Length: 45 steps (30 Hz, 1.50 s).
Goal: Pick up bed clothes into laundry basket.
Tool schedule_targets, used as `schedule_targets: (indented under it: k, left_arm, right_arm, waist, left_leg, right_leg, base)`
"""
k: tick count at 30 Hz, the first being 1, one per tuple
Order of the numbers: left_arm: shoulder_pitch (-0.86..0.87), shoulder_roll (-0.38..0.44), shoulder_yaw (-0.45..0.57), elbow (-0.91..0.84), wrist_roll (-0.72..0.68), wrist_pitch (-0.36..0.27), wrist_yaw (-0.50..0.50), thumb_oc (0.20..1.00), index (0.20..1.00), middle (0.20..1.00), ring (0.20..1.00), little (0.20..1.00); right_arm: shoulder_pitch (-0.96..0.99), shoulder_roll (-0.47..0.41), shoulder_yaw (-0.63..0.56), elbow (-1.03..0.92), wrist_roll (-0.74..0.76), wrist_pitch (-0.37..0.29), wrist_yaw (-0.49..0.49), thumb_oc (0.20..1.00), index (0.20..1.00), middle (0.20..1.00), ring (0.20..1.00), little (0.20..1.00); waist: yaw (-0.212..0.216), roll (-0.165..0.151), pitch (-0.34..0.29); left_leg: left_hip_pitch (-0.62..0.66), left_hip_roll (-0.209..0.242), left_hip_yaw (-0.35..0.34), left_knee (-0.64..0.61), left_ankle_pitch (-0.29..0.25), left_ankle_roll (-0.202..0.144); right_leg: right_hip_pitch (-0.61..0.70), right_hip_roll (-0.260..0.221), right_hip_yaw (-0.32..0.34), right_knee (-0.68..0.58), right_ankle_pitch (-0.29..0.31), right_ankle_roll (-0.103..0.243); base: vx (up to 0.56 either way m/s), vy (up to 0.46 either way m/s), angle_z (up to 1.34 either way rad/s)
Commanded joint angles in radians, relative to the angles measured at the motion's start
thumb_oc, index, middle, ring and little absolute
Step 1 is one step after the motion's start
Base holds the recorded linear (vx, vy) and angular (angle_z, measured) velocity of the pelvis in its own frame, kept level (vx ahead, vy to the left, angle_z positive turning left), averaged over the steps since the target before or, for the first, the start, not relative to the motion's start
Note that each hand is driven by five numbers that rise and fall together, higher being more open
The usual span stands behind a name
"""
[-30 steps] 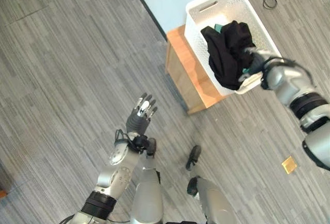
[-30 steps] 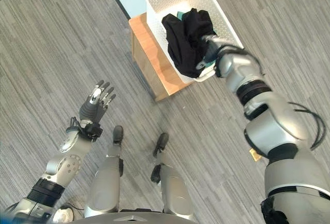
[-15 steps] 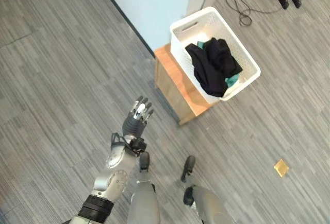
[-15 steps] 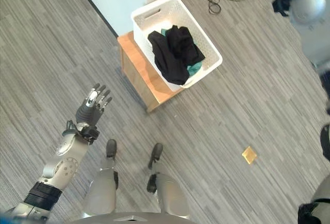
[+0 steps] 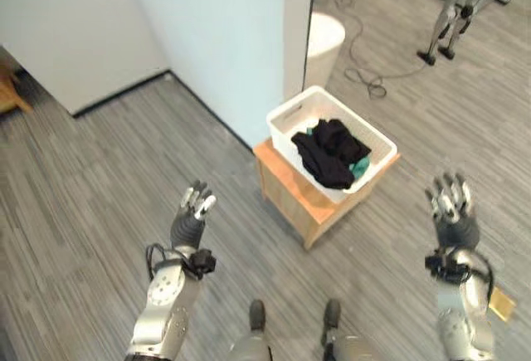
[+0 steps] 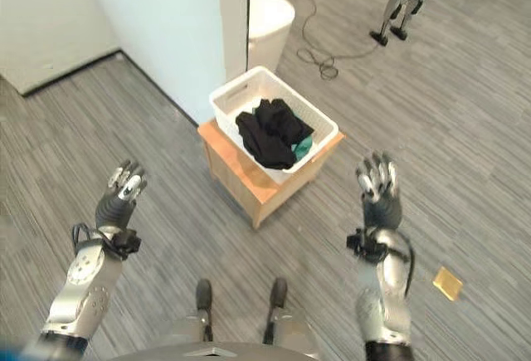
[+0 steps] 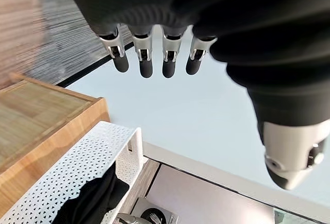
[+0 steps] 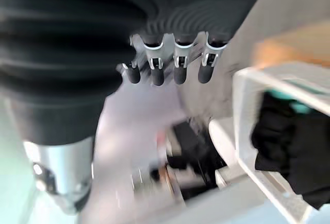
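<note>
Having left the laundry basket (image 6: 323,133), the right hand (image 6: 377,188) rose empty, fingers spread like the left hand (image 6: 119,195); black clothes (image 6: 267,134) lay inside.

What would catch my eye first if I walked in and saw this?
Probably the white basket holding dark clothes, sitting on a small wooden table by the wall corner. Next, the two silver arms raised on either side of it: the left robot hand and the right robot hand, both open and holding nothing.
</note>
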Motion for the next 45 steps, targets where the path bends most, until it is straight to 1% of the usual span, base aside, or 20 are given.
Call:
schedule_targets:
  k: [1, 5, 8, 9, 11, 13, 19, 21, 22, 23, 26, 28, 30, 31, 33, 35, 38, 40, 43, 45]
  left_arm:
    - [-0.048, 0.027, 0.001, 0.002, 0.034, -0.065, -0.005, 1.000, 1.000, 1.000, 1.000, 1.000]
    - [-0.094, 0.017, -0.042, -0.001, 0.048, -0.075, -0.015, 1.000, 1.000, 1.000, 1.000, 1.000]
    - [-0.177, 0.030, -0.089, 0.018, 0.056, -0.094, -0.003, 1.000, 1.000, 1.000, 1.000, 1.000]
    - [-0.178, 0.030, -0.088, 0.019, 0.056, -0.095, -0.003, 1.000, 1.000, 1.000, 1.000, 1.000]
    - [-0.195, 0.025, -0.105, 0.035, 0.061, -0.104, -0.024, 1.000, 1.000, 1.000, 1.000, 1.000]
    - [-0.191, 0.019, -0.108, 0.045, 0.063, -0.105, -0.038, 1.000, 1.000, 1.000, 1.000, 1.000]
    - [-0.152, -0.017, -0.057, 0.065, 0.050, -0.106, -0.017, 1.000, 1.000, 1.000, 1.000, 1.000]
    - [-0.125, -0.044, -0.051, 0.090, 0.036, -0.091, -0.030, 1.000, 1.000, 1.000, 1.000, 1.000]
    - [-0.125, -0.044, -0.051, 0.090, 0.036, -0.091, -0.030, 1.000, 1.000, 1.000, 1.000, 1.000]
    - [-0.096, -0.040, -0.052, 0.102, 0.034, -0.078, -0.050, 1.000, 1.000, 1.000, 1.000, 1.000]
    - [-0.013, -0.026, -0.022, 0.070, 0.045, -0.074, -0.067, 1.000, 1.000, 1.000, 1.000, 1.000]
    - [-0.009, -0.016, -0.025, 0.054, 0.042, -0.063, -0.078, 1.000, 1.000, 1.000, 1.000, 1.000]
    - [-0.013, -0.016, -0.028, 0.045, 0.038, -0.063, -0.076, 1.000, 1.000, 1.000, 1.000, 1.000]
    - [-0.027, -0.008, -0.062, 0.035, 0.036, -0.049, -0.092, 1.000, 1.000, 1.000, 1.000, 1.000]
    - [-0.030, -0.006, -0.079, 0.033, 0.033, -0.041, -0.110, 1.000, 1.000, 1.000, 1.000, 1.000]
    - [-0.030, 0.001, -0.109, 0.032, 0.023, -0.030, -0.130, 1.000, 1.000, 1.000, 1.000, 1.000]
    - [-0.048, 0.033, -0.118, -0.007, 0.053, -0.024, -0.131, 1.000, 1.000, 1.000, 1.000, 1.000]
    - [-0.077, 0.058, -0.115, 0.018, 0.104, -0.039, -0.109, 1.000, 1.000, 1.000, 1.000, 1.000]
    - [-0.102, 0.057, -0.088, 0.055, 0.114, -0.072, -0.066, 1.000, 1.000, 1.000, 1.000, 1.000]
    - [-0.096, 0.052, -0.047, 0.045, 0.120, -0.083, -0.055, 1.000, 1.000, 1.000, 1.000, 1.000]
  right_arm:
    - [-0.071, -0.082, 0.006, -0.022, -0.056, -0.049, -0.034, 1.000, 1.000, 1.000, 1.000, 1.000]
    - [-0.080, -0.110, 0.048, -0.024, -0.152, -0.032, -0.031, 1.000, 1.000, 1.000, 1.000, 1.000]
    - [-0.104, -0.117, 0.091, -0.023, -0.210, -0.037, -0.044, 1.000, 1.000, 1.000, 1.000, 1.000]
    - [-0.106, -0.117, 0.091, -0.022, -0.210, -0.037, -0.044, 1.000, 1.000, 1.000, 1.000, 1.000]
    - [-0.098, -0.180, 0.117, -0.036, -0.310, -0.028, -0.038, 1.000, 1.000, 1.000, 1.000, 1.000]
    - [-0.103, -0.205, 0.122, -0.028, -0.317, -0.028, -0.028, 1.000, 1.000, 1.000, 1.000, 1.000]
    - [-0.152, -0.279, 0.145, -0.053, -0.269, -0.034, 0.008, 1.000, 1.000, 1.000, 1.000, 1.000]
    - [-0.152, -0.321, 0.128, -0.049, -0.308, -0.027, 0.006, 1.000, 1.000, 1.000, 1.000, 1.000]
    - [-0.152, -0.322, 0.128, -0.049, -0.308, -0.027, 0.006, 1.000, 1.000, 1.000, 1.000, 1.000]
    - [-0.147, -0.332, 0.117, -0.024, -0.340, -0.023, -0.018, 1.000, 1.000, 1.000, 1.000, 1.000]
    - [-0.086, -0.288, 0.103, -0.045, -0.252, -0.024, 0.018, 1.000, 1.000, 1.000, 1.000, 1.000]
    - [-0.052, -0.268, 0.127, -0.051, -0.223, -0.013, 0.024, 1.000, 1.000, 1.000, 1.000, 1.000]
    - [-0.039, -0.260, 0.131, -0.054, -0.209, -0.011, 0.024, 1.000, 1.000, 1.000, 1.000, 1.000]
    - [0.009, -0.251, 0.099, -0.077, -0.188, -0.005, 0.027, 1.000, 1.000, 1.000, 1.000, 1.000]
    - [0.017, -0.253, 0.086, -0.083, -0.198, -0.002, 0.027, 1.000, 1.000, 1.000, 1.000, 1.000]
    - [0.026, -0.248, 0.068, -0.066, -0.228, 0.009, 0.020, 1.000, 1.000, 1.000, 1.000, 1.000]
    - [-0.013, -0.241, 0.065, -0.052, -0.293, 0.003, -0.005, 1.000, 1.000, 1.000, 1.000, 1.000]
    - [-0.040, -0.215, 0.086, -0.025, -0.280, -0.007, -0.022, 1.000, 1.000, 1.000, 1.000, 1.000]
    - [-0.060, -0.209, 0.126, -0.027, -0.209, -0.002, 0.009, 1.000, 1.000, 1.000, 1.000, 1.000]
    - [-0.049, -0.228, 0.138, -0.037, -0.210, 0.005, 0.034, 1.000, 1.000, 1.000, 1.000, 1.000]
  waist:
    - [-0.008, -0.050, -0.034]
    - [-0.027, -0.023, -0.015]
    - [-0.074, -0.007, -0.009]
    - [-0.073, -0.006, -0.010]
    - [-0.082, -0.001, -0.034]
    - [-0.066, 0.001, -0.036]
    - [0.032, 0.042, 0.061]
    - [0.036, 0.044, 0.092]
    - [0.036, 0.045, 0.092]
    - [0.048, 0.030, 0.089]
    - [0.052, 0.007, 0.078]
    - [0.013, 0.001, 0.038]
    - [0.004, 0.002, 0.034]
    - [-0.022, 0.014, 0.001]
    - [-0.028, 0.022, -0.009]
    - [-0.030, 0.037, -0.021]
    - [0.008, 0.043, -0.014]
    - [-0.007, 0.033, 0.004]
    - [-0.075, 0.048, 0.019]
    - [-0.063, 0.042, 0.026]
  left_leg:
    - [0.060, -0.020, 0.020, 0.013, -0.083, 0.045]
    - [0.094, -0.017, 0.039, 0.014, -0.087, 0.060]
    - [0.070, -0.010, -0.032, 0.015, -0.059, 0.054]
    - [0.067, -0.009, -0.031, 0.014, -0.056, 0.053]
    - [0.010, -0.023, -0.161, 0.025, -0.010, 0.046]
    - [-0.032, -0.035, -0.226, 0.030, 0.022, 0.034]
    - [-0.228, -0.040, -0.390, 0.062, 0.168, -0.058]
    - [-0.276, -0.008, -0.225, 0.116, 0.138, -0.034]
    - [-0.277, -0.008, -0.225, 0.116, 0.138, -0.034]
    - [-0.268, 0.052, -0.126, 0.177, 0.114, -0.023]
    - [-0.219, 0.106, -0.174, 0.290, 0.077, -0.037]
    - [-0.094, 0.270, 0.074, 0.383, 0.056, -0.053]
    - [-0.050, 0.305, 0.143, 0.418, 0.043, -0.068]
    - [0.011, 0.328, 0.270, 0.439, -0.037, -0.096]
    - [0.013, 0.325, 0.309, 0.426, -0.074, -0.090]
    - [0.005, 0.246, 0.315, 0.338, -0.151, -0.052]
    - [-0.015, 0.124, 0.218, 0.232, -0.160, 0.005]
    - [-0.018, 0.064, 0.154, 0.205, -0.163, 0.033]
    - [0.001, 0.031, 0.053, 0.161, -0.130, 0.047]
    - [0.007, 0.007, 0.020, 0.164, -0.142, 0.050]
  right_leg:
    - [0.035, -0.051, 0.011, 0.123, -0.117, 0.064]
    - [-0.024, -0.061, 0.044, 0.272, -0.117, 0.077]
    - [-0.047, 0.036, 0.290, 0.360, -0.184, 0.076]
    - [-0.051, 0.038, 0.291, 0.358, -0.180, 0.075]
    - [0.003, 0.108, 0.498, 0.355, -0.256, 0.043]
    - [0.029, 0.136, 0.544, 0.331, -0.280, 0.011]
    - [0.063, 0.131, 0.376, 0.249, -0.327, -0.066]
    - [0.046, 0.107, 0.257, 0.254, -0.317, -0.073]
    - [0.045, 0.108, 0.257, 0.253, -0.317, -0.073]
    - [0.043, 0.068, 0.157, 0.243, -0.298, -0.063]
    - [0.057, -0.007, 0.056, 0.204, -0.247, -0.059]
    - [0.064, -0.052, -0.117, 0.187, -0.223, -0.054]
    - [0.085, -0.065, -0.176, 0.185, -0.220, -0.054]
    - [0.104, -0.115, -0.304, 0.210, -0.226, -0.045]
    - [0.109, -0.140, -0.353, 0.223, -0.222, -0.038]
    - [0.102, -0.210, -0.414, 0.267, -0.183, -0.007]
    - [0.085, -0.333, -0.450, 0.349, -0.069, 0.060]
    - [0.062, -0.340, -0.332, 0.378, -0.031, 0.076]
    - [-0.072, -0.073, 0.127, 0.346, -0.164, 0.031]
    - [-0.088, -0.048, 0.164, 0.293, -0.161, 0.020]
  base:
    - [0.03, 0.030, -0.14]
    - [-0.06, 0.024, -0.31]
    - [-0.10, -0.084, -0.01]
    - [-0.08, -0.158, 0.56]
    - [-0.12, -0.226, 1.74]
    - [-0.16, -0.212, 1.78]
    - [-0.41, -0.278, 1.71]
    - [-0.37, -0.133, 2.40]
    - [-0.34, -0.089, 2.90]
    - [-0.29, -0.056, 1.84]
    - [-0.35, 0.021, 1.96]
    - [-0.26, 0.096, 2.24]
    - [-0.12, 0.177, 2.11]
    - [-0.11, 0.207, 2.80]
    - [-0.08, 0.283, 2.38]
    - [-0.02, 0.450, 2.15]
    - [0.03, 0.458, 1.64]
    - [0.03, 0.262, 1.07]
    - [0.15, 0.235, 1.43]
    - [0.17, 0.070, 1.24]
